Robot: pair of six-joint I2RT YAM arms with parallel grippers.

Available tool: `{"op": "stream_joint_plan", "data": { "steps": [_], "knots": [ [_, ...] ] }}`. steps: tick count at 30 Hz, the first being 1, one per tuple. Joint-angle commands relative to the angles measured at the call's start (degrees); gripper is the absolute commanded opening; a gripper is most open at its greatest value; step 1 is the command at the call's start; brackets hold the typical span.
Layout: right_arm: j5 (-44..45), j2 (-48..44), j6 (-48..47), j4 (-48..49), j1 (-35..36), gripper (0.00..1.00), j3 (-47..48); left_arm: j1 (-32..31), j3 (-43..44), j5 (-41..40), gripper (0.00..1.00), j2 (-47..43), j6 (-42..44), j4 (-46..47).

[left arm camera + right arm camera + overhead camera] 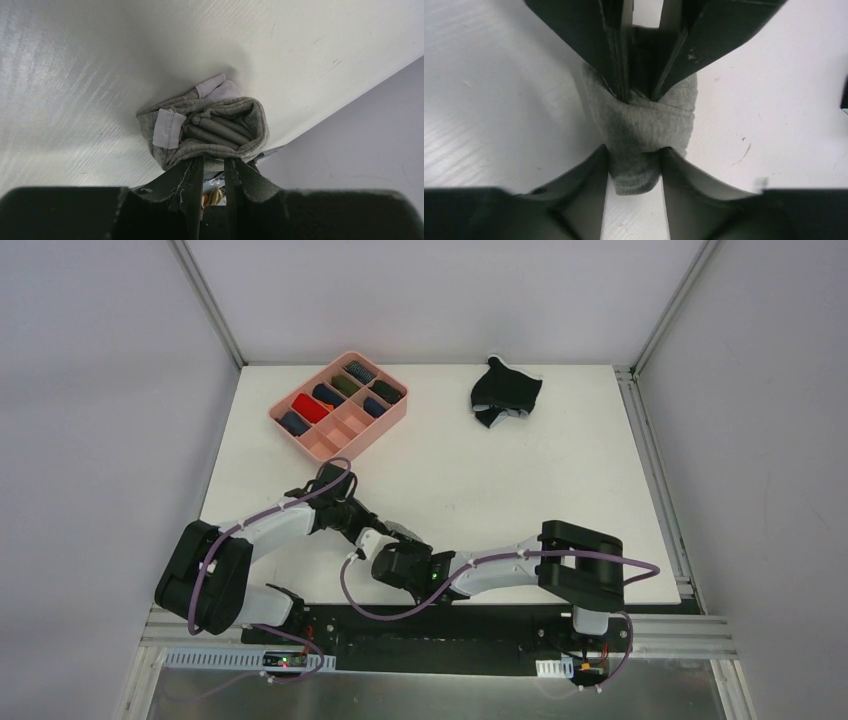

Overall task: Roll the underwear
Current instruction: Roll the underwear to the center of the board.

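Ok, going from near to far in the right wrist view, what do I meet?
right gripper → grey briefs → left gripper, which pinches the far end of the briefs.

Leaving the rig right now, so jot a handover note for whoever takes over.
Left gripper: fingers shut on one end of the grey briefs.
Right gripper: fingers closing on the same bundle's other end.
Grey briefs: mostly rolled into a bundle, low over the table near its front edge, between both arms.
Black briefs: crumpled at far right, untouched.
Left to do: finish the grey roll, then roll the black pair.
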Motion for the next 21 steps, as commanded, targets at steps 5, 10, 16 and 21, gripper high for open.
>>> {"op": "stream_joint_plan", "data": {
  "steps": [5,10,16,21],
  "knots": [
    [-5.6,3.0,4.5,2.7,-1.9,0.00,-0.9,1.0,-1.8,-5.3,0.25,0.4,3.6,-6.8],
    [-14.5,0.5,9.0,0.3,-4.5,0.00,-1.1,2.2,0.7,-3.4,0.34,-4.8,3.8,-10.5],
    [-19.6,0.0,13.4,0.0,-5.8,0.00,-1.3,4.1,4.2,-6.4,0.76,-15.2,2.4,-17.5],
    [-21.2,0.6,14.8,-0.4,-5.9,0.00,-0.6,4.2,2.4,-6.0,0.82,-19.0,-2.4,-19.1]
  ]
}}
